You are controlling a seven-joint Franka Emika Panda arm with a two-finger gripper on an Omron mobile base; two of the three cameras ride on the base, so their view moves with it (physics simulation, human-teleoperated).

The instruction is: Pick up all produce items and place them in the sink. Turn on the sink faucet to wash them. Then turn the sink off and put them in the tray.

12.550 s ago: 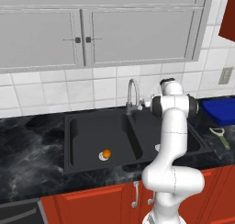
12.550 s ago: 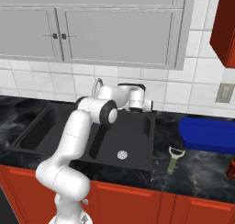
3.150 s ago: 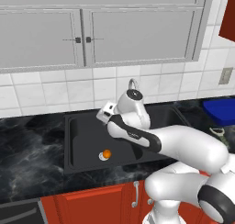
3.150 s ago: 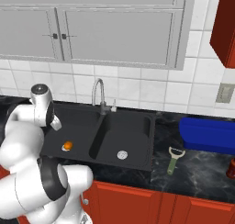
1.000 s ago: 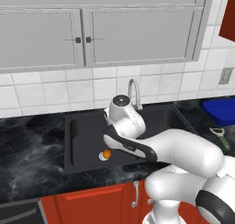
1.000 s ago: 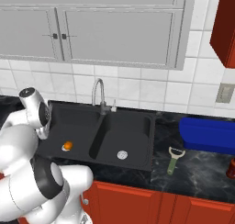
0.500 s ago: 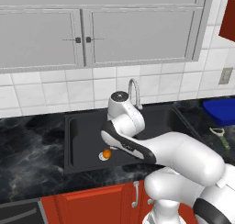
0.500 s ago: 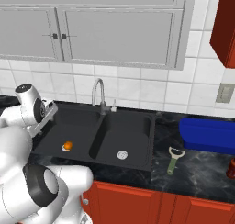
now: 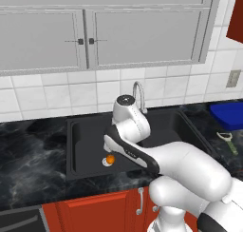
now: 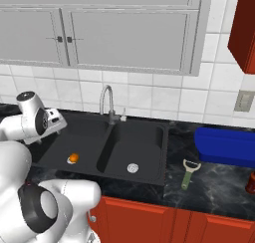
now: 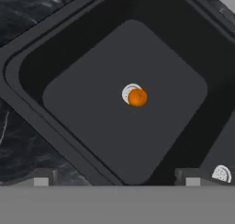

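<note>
Lowered over the sink (image 11: 27, 87), the end effector (image 11: 114, 178) hangs open and empty above the round orange fruit (image 11: 137, 98) on the drain (image 11: 128, 92).

White arm rose from base, bent hard across front of body, upper links bulking large low in both base views. Wrist was folded over, hand pointing downward. Gripper (image 11: 117, 178) was seen in hand view as two dark finger tips (image 11: 41, 176) at bottom edge, set wide apart, nothing between them. Jaws stood parted, gripping nothing. Hand hung clear of any surface, no contact visible. In right base view, white wrist housing sat at far left, tilted.
</note>
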